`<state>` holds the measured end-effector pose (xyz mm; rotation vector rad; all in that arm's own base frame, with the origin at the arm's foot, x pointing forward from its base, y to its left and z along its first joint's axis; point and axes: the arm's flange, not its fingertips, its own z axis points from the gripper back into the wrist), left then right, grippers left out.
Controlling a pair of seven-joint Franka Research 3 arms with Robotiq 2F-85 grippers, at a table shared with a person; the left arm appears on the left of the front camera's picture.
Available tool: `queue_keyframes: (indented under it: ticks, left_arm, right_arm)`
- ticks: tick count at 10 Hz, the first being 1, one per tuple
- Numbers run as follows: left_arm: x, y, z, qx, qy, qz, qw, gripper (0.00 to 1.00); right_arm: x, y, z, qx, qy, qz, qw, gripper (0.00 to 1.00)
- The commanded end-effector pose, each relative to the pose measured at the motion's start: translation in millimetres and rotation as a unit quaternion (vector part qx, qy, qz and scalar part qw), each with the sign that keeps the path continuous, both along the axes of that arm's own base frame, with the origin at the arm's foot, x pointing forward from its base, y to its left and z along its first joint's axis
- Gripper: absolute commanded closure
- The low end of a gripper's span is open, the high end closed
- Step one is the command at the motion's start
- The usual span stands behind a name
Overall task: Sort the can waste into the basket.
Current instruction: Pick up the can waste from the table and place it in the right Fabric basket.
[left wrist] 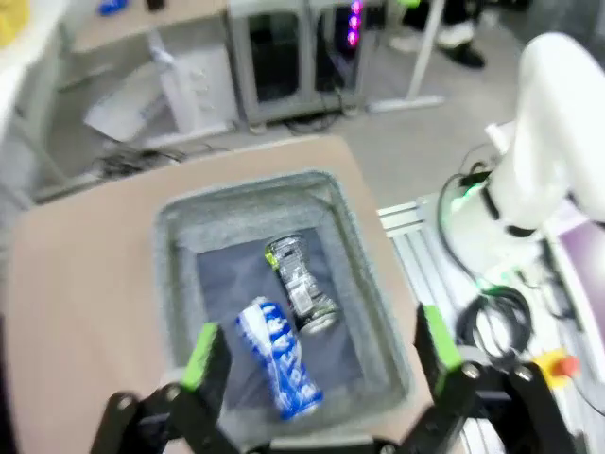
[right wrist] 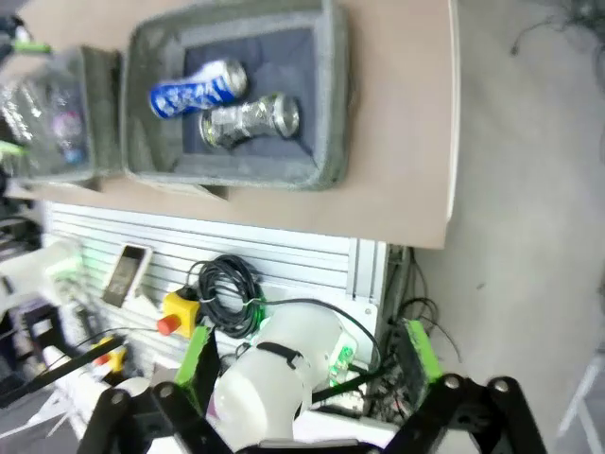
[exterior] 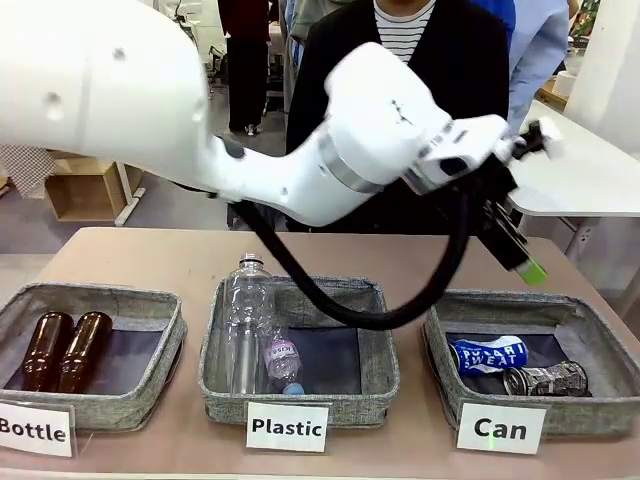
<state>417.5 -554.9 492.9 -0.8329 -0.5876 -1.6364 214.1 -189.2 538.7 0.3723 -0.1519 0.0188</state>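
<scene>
Aluminium, thin-walled and empty by the look of it: both cans are lying on their sides in the Can basket (exterior: 590, 345) at the right end of the desk (exterior: 150, 260). The blue can (exterior: 487, 355) is sitting toward the left of the dark bottom, already dented; the dark silvery can (exterior: 545, 379) is resting just beside it on the right and slightly nearer, ends almost touching. Judging from the dents, these are light, easily crushed and inclined to roll, and the painted surface is probably slick under the green pads; a hold across the middle of the barrel, fingers square to the long axis and with only gentle squeeze, is looking safest. The left hand (exterior: 522, 262) is hovering above that basket with fingers spread wide and nothing between them; its wrist camera is looking down at a slant on both cans. The right hand (right wrist: 307, 364) is hanging off the right end of the desk, fingers likewise spread and carrying nothing. The sorting is appearing complete.
</scene>
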Motion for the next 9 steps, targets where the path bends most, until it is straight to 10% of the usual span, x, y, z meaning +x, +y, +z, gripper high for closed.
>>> queue_keyframes:
  ticks: [1,5,9]
  left_arm:
    - [-20.2,96.4,9.9,0.024,0.003,0.048,0.999,0.00]
    - [-25.4,261.0,38.7,-0.063,0.078,0.170,0.980,0.00]
    - [-15.9,457.8,17.7,-0.102,0.207,0.342,0.911,0.00]
  right_arm:
    - [50.5,29.4,24.7,0.031,-0.027,0.050,0.998,0.00]
    - [164.7,128.9,35.6,0.130,-0.038,0.192,0.972,0.00]
    - [223.9,207.2,-1.3,0.297,-0.072,0.225,0.925,0.00]
